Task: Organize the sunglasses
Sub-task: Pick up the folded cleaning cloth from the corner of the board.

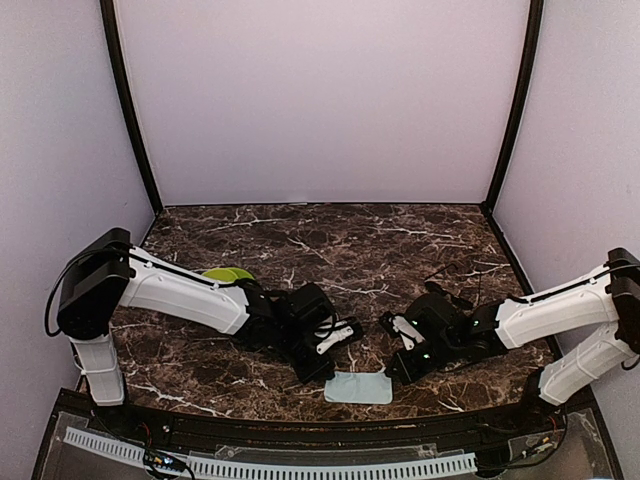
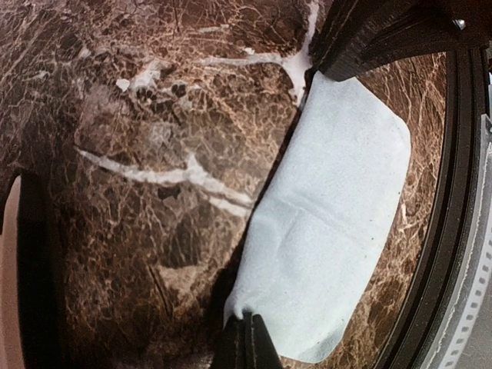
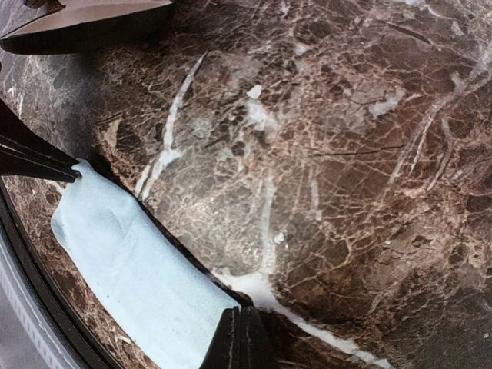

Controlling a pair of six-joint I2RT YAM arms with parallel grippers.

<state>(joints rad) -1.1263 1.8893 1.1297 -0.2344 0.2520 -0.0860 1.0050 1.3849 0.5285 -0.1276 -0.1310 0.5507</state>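
Marble table, one light blue cloth, left claw and right claw both clamped on its corners

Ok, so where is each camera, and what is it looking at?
Top external: above and behind the arms, looking down at the marble table; both arms show.
Left wrist: on the left arm, looking past the left gripper pinching the blue cloth.
Right wrist: on the right arm, looking past the right gripper pinching it too.
Shared: all see the cloth.
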